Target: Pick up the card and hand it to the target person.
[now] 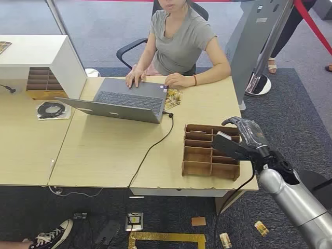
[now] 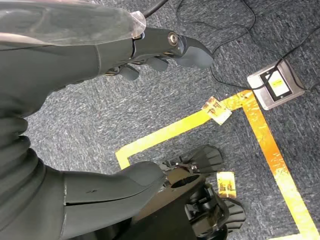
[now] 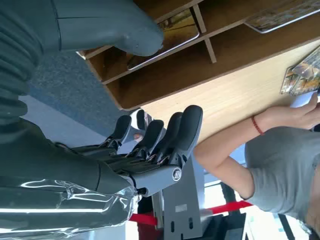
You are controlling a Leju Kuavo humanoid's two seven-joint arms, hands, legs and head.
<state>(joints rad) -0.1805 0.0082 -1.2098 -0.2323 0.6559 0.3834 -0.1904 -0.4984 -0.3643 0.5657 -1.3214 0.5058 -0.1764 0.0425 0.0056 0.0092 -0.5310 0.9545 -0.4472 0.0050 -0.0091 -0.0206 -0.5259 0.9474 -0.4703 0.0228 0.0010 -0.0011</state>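
Note:
A card [image 3: 170, 32] lies in a compartment of the brown wooden organizer [image 1: 203, 155] at the right end of the desk, and a second card [image 3: 283, 15] lies in another compartment. My right hand [image 1: 238, 137] hovers over the organizer's right edge; its fingers [image 3: 177, 135] are stretched out, the thumb [image 3: 124, 30] is apart, and it holds nothing. The target person [image 1: 182, 39] sits at the far side with both hands at a grey laptop [image 1: 125, 101]. My left hand [image 2: 113, 55] hangs above the carpet and holds nothing.
More cards [image 1: 173, 97] lie beside the laptop, whose black cable [image 1: 150, 148] runs across the desk and over its front edge. Loose cards [image 2: 216, 110] lie on the floor near yellow tape [image 2: 264, 135] and a floor socket [image 2: 274, 85]. A white shelf unit [image 1: 43, 62] stands on the left.

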